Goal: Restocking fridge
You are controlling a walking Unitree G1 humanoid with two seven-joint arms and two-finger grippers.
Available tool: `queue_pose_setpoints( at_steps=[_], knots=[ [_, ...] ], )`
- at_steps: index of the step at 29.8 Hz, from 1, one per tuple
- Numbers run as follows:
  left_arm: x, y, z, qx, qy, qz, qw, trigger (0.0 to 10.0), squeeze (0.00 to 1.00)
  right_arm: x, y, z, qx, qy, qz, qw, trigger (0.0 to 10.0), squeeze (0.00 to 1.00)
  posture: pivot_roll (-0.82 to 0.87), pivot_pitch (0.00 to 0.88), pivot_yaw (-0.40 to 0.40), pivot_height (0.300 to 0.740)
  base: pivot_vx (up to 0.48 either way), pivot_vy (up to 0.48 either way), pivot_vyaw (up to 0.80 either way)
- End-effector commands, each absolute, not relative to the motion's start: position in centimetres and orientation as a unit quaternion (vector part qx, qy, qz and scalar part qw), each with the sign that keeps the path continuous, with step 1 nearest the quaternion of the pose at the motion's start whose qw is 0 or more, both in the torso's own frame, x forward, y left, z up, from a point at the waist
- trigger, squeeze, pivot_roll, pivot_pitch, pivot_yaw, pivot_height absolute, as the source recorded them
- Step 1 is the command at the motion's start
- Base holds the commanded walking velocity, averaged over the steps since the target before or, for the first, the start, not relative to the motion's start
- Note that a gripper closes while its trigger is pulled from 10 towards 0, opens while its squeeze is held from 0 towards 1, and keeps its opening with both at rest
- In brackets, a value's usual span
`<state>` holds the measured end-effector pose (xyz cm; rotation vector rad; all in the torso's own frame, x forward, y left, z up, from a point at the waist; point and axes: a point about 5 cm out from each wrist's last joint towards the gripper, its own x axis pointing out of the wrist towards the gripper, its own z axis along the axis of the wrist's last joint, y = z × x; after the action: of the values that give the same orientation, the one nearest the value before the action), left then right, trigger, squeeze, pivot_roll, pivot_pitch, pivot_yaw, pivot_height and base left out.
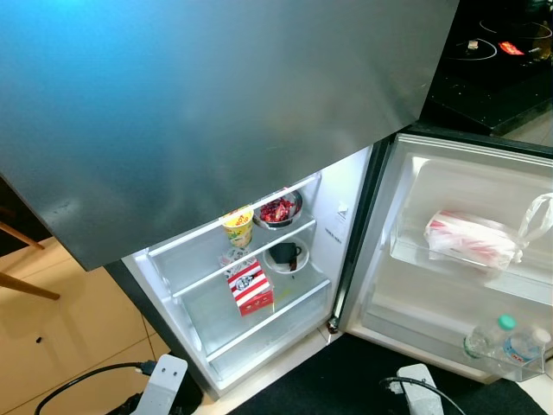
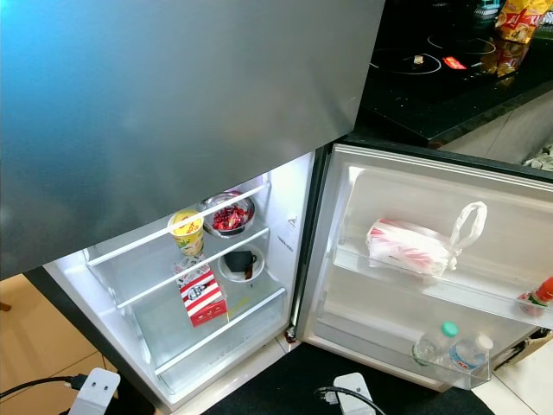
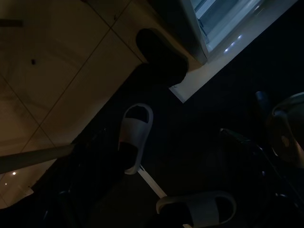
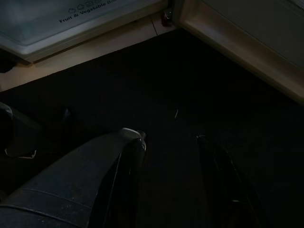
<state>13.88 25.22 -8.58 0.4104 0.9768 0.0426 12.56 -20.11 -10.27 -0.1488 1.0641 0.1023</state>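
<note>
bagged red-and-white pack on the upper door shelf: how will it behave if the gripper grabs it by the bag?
The bagged pack would probably sag and swing: its clear plastic looks thin and loose, with a handle loop standing above it. The film is likely slippery and may stretch or tear. It lies lengthwise on the door shelf, so it should slide rather than roll.

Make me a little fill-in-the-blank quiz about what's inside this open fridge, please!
1. The red-and-white carton stands on the ____ shelf of the fridge.
2. The bowl of red food sits beside a ____ cup.
3. The door's lowest rack holds two clear ____.
4. The right claw hangs above the dark floor mat with its fingers ____.

Missing words: lower; yellow; bottles; open
</note>
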Motion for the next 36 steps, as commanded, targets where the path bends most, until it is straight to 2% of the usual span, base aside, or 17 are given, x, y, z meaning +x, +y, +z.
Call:
queue_pose_setpoints(
  at_steps=[1,20,36],
  knots=[
    [13.3,25.5,-8.8,0.197,0.478,0.024,0.855,10.0,0.0,12.4,-19.9,-10.3,-0.068,0.508,0.047,0.858,10.0,0.0,-0.01,0.0,0.021,0.74,0.0,0.0,0.0],
    [13.0,26.8,-8.5,0.204,0.483,0.039,0.851,10.0,0.0,12.8,-18.7,-10.4,-0.065,0.506,0.061,0.858,10.0,0.0,0.02,0.0,0.02,0.74,0.0,0.0,0.0],
    [13.8,25.9,-8.5,0.204,0.476,0.031,0.855,10.0,0.0,13.6,-20.1,-10.0,-0.079,0.504,0.05,0.859,10.0,0.0,0.02,0.0,0.023,0.74,0.0,0.0,0.0]
  ],
)
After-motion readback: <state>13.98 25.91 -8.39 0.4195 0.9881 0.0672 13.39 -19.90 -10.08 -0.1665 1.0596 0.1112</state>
